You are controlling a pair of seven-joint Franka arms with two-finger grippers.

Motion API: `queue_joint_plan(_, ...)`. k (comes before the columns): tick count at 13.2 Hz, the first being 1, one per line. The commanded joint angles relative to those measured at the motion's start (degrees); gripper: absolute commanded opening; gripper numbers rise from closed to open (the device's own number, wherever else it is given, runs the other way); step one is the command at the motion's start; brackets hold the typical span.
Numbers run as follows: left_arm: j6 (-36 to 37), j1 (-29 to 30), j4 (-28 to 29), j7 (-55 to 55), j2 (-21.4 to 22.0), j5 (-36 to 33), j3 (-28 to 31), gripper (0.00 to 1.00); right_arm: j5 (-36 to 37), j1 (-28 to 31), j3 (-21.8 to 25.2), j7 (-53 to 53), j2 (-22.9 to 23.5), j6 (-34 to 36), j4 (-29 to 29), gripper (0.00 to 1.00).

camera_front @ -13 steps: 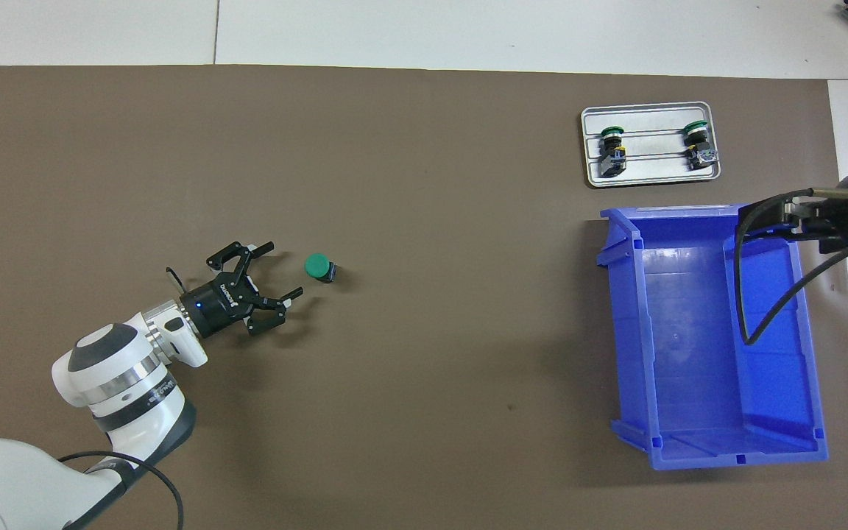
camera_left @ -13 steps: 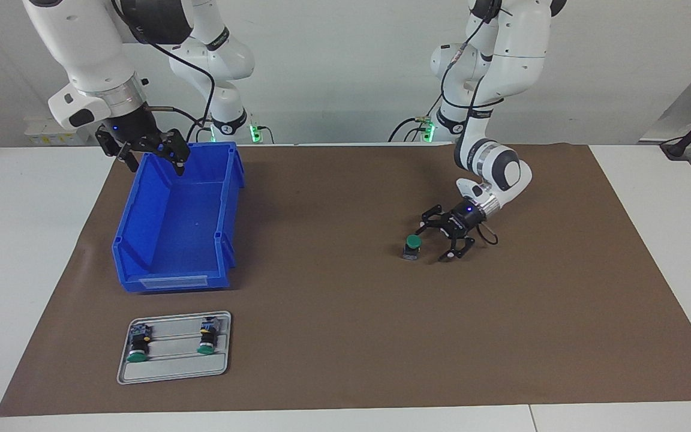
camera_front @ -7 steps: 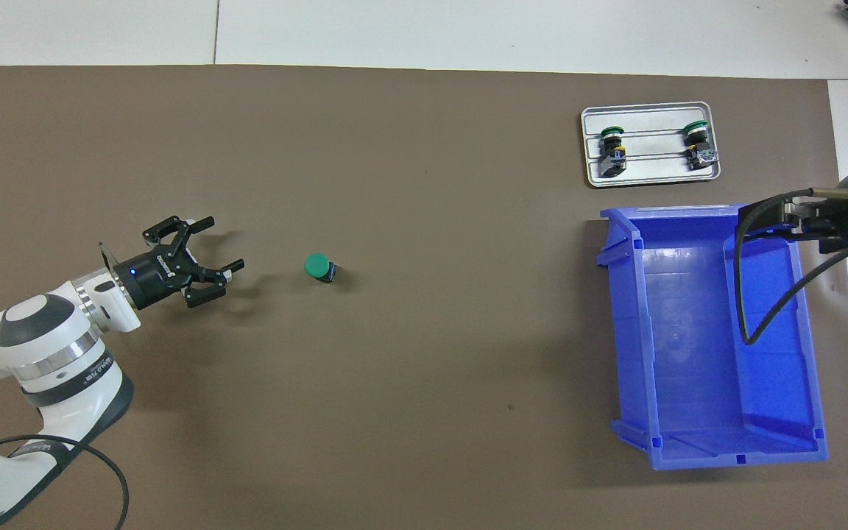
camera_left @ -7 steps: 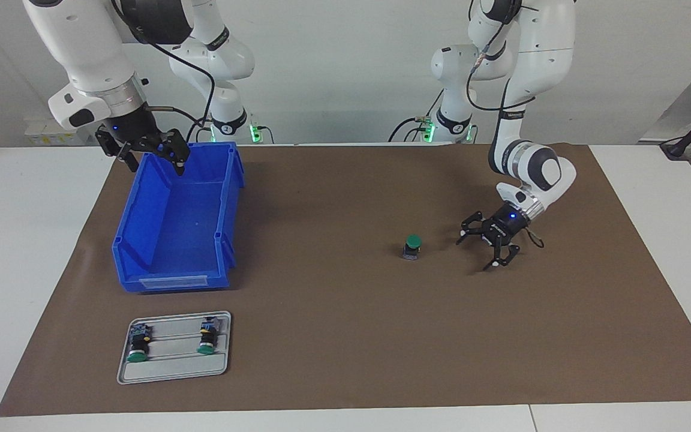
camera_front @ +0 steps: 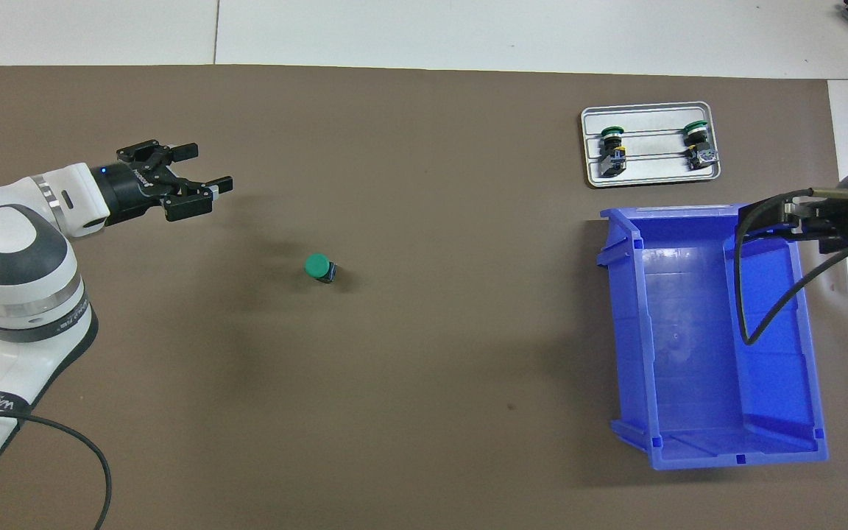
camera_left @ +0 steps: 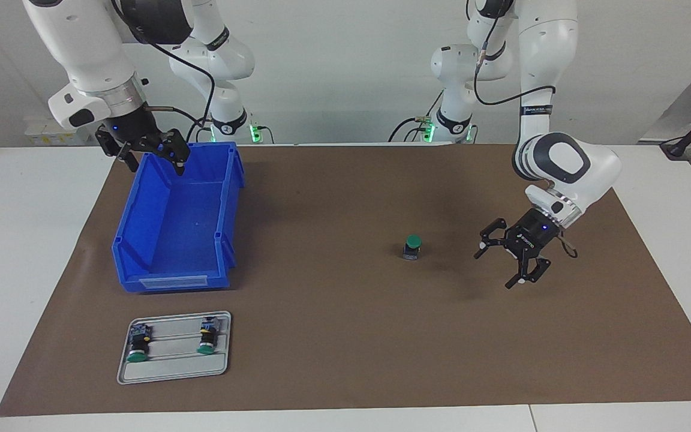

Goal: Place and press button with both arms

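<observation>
As the left pincer pulls back from the button, fingers spread and empty, the button stands upright at centre frame on the counter, placed but unpressed. Upper left, the right pincer waits, open, over the empty blue bin; lower left, a tray holds two more buttons

Arms run out of frame
The right arm is mostly cut off overhead; the tray's switches are too small to read.
</observation>
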State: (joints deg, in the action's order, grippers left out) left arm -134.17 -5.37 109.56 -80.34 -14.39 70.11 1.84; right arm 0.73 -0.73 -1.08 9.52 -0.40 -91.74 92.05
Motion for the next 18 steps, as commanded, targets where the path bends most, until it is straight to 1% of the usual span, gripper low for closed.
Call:
queue_joint_plan(1, 1.6, -2.4, -5.8, 21.0, 0.2, -14.2, 0.3, 1.0, -1.4, 0.4, -0.1, -1.3, -0.3, 0.7, 0.2, 1.0)
queue_joint_plan(3, 8.0, -3.4, -10.8, 34.6, 0.3, -24.7, 0.3, 1.0, -1.4, 0.4, -0.1, -1.3, -0.3, 0.7, 0.2, 1.0)
queue_joint_plan(5, 16.2, -4.8, -17.0, 47.1, 0.3, -37.1, 0.2, 1.0, -1.4, 0.4, -0.1, -1.3, -0.3, 0.7, 0.2, 1.0)
queue_joint_plan(7, 21.9, -8.2, -20.6, 58.1, 0.4, -47.8, 0.2, 1.0, -1.4, 0.4, -0.1, -1.3, -0.3, 0.6, 0.2, 1.0)
queue_joint_plan(10, 24.2, -13.1, -20.4, 72.2, 1.3, -56.8, 0.2, 0.99, -1.4, 0.4, -0.1, -1.3, -0.3, 0.7, 0.2, 1.0)
queue_joint_plan(12, 24.7, -16.2, -19.5, 79.8, 2.1, -65.4, 0.1, 0.98, -1.4, 0.4, -0.1, -1.3, -0.3, 0.6, 0.2, 1.0)
queue_joint_plan(13, 24.8, -17.3, -18.6, 81.8, 2.3, -66.6, 0.1, 0.95, -1.4, 0.4, -0.1, -1.3, -0.3, 0.7, 0.2, 1.0)
queue_joint_plan(14, 24.7, -17.8, -17.1, 82.8, 3.1, -66.9, 0.1, 0.91, -1.4, 0.4, -0.1, -1.3, -0.3, 0.6, 0.2, 1.0)
queue_joint_plan(15, 24.1, -18.5, -15.9, 83.7, 3.3, -67.2, 0.1, 0.8, -1.4, 0.4, -0.1, -1.3, -0.3, 0.7, 0.2, 1.0)
queue_joint_plan(16, 23.7, -19.0, -15.0, 84.6, 3.3, -67.4, 0.1, 0.61, -1.4, 0.4, -0.1, -1.3, -0.3, 0.6, 0.2, 1.0)
queue_joint_plan(17, 21.6, -19.2, -12.9, 85.3, 3.3, -67.4, -0.1, 0.44, -1.4, 0.4, -0.1, -1.3, -0.3, 0.7, 0.2, 1.0)
queue_joint_plan(18, 16.8, -19.8, -8.6, 85.2, 4.4, -67.5, -0.1, 0.32, -1.4, 0.4, -0.1, -1.3, -0.3, 0.7, 0.2, 1.0)
